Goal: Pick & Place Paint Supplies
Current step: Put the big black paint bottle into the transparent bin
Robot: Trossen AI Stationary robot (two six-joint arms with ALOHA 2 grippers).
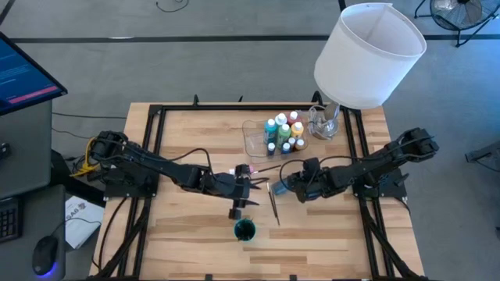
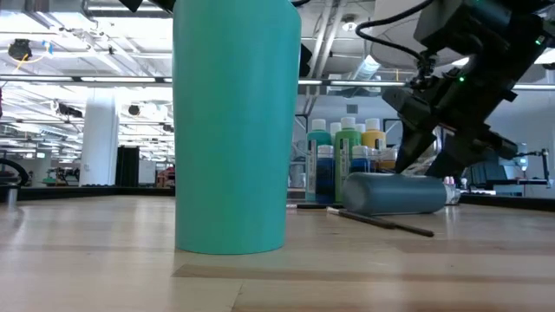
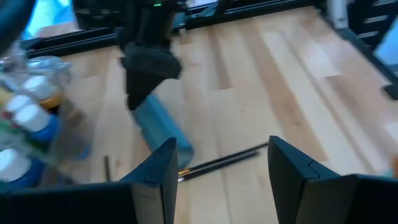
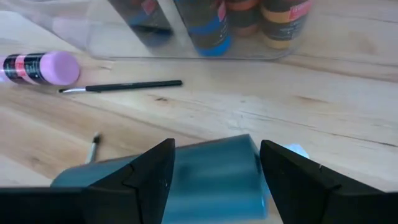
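The right gripper (image 4: 214, 168) is sitting low over the surface (image 1: 328, 234) with its fingers spread on either side of a blue bottle (image 4: 205, 171) lying on its side, bracketing it without clearly pinching it yet. Just beyond that bottle, a thin dark-handled brush (image 4: 121, 86) is lying flat, a pink bottle (image 4: 42, 67) is resting on its side nearby, and the clear tray (image 4: 186, 50) is already holding several upright paint bottles (image 1: 283, 131). Toward the middle of the surface, the left gripper (image 3: 217, 165) is hovering with its jaws apart and nothing between them, looking down at another brush (image 3: 221, 160). A teal cup (image 1: 244, 229) is standing near the front edge, and a big white lampshade (image 1: 367, 55) is leaning over the far right corner. Judging from this, the grasp on the blue bottle is the risky part: being round and lying down, it could roll or squirt out if the fingers are closing off-centre. The two arms are also working close together, so a careless sweep could be knocking the loose brushes or the crowded tray.
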